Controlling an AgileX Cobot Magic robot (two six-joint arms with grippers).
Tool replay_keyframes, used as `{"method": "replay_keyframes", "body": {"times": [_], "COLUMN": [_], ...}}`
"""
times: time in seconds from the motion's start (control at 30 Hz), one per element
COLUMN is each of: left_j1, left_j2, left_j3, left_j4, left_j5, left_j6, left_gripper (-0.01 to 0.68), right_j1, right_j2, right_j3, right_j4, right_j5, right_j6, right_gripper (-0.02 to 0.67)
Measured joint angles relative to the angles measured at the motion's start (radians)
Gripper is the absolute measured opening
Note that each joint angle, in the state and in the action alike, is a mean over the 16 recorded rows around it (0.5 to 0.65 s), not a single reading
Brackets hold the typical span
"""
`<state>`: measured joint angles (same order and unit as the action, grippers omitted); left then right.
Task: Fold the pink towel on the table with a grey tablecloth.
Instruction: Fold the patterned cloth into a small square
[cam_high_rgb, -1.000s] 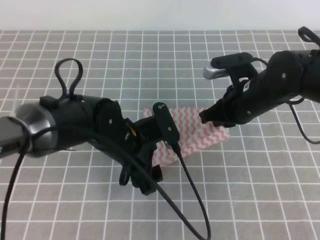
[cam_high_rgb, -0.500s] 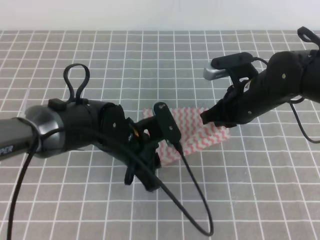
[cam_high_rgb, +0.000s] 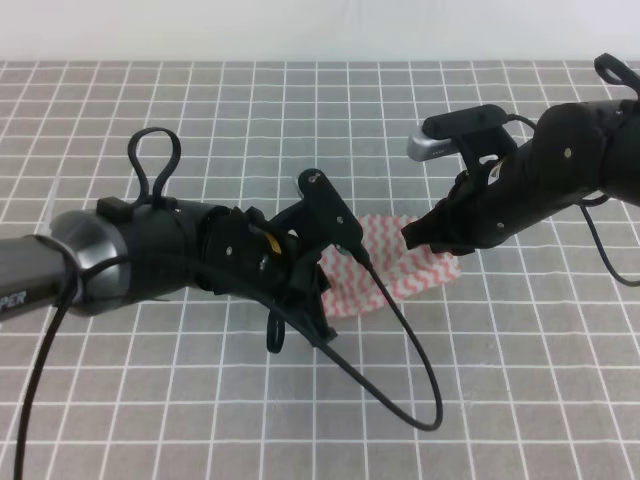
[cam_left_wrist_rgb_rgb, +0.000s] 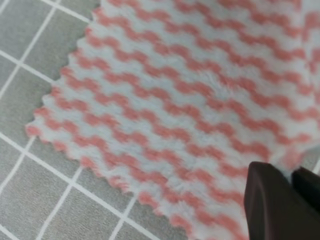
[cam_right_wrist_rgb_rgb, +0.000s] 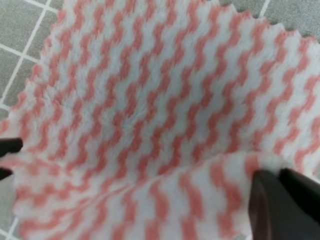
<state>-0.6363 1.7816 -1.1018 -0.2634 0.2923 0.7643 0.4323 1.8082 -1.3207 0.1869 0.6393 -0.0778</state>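
The pink towel (cam_high_rgb: 392, 262), with pink-and-white zigzag stripes, lies mid-table on the table with a grey tablecloth (cam_high_rgb: 300, 120). My left gripper (cam_high_rgb: 316, 316) reaches in from the left and covers the towel's left part. In the left wrist view the towel (cam_left_wrist_rgb_rgb: 180, 110) fills most of the frame, and the left gripper (cam_left_wrist_rgb_rgb: 291, 182) is shut on its edge at the lower right. My right gripper (cam_high_rgb: 411, 237) holds the towel's right corner. In the right wrist view the towel (cam_right_wrist_rgb_rgb: 140, 100) is raised into a fold, with the right gripper (cam_right_wrist_rgb_rgb: 278, 176) shut on that corner.
A black cable (cam_high_rgb: 400, 340) loops from the left arm down over the tablecloth in front of the towel. The right arm's silver-ended camera mount (cam_high_rgb: 455, 135) sits above the towel's right side. The white back edge (cam_high_rgb: 300, 30) bounds the table.
My left gripper has moved up and to the right, carrying the towel's near-left edge toward the right side. Less of the towel shows now. The right arm has stayed put.
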Motion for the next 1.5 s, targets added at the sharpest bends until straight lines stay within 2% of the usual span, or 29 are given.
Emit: {"method": "replay_keyframes", "body": {"times": [0.53,1.2,1.5], "left_j1": [0.003,0.033,0.037], "left_j2": [0.028,0.042,0.088], "left_j3": [0.0,-0.009,-0.114], "left_j4": [0.008,0.014,0.051], "left_j5": [-0.058,-0.093,-0.005], "left_j6": [-0.094,-0.113,-0.11], "left_gripper": [-0.001,-0.001,-0.001], "right_j1": [0.0,-0.001,-0.002], "right_j2": [0.012,0.059,0.061], "right_j3": [0.0,0.002,0.001], "right_j4": [-0.085,-0.1,-0.123], "right_j5": [0.003,-0.031,-0.034], "right_j6": [0.076,0.084,0.084], "right_gripper": [-0.015,-0.016,-0.016]}}
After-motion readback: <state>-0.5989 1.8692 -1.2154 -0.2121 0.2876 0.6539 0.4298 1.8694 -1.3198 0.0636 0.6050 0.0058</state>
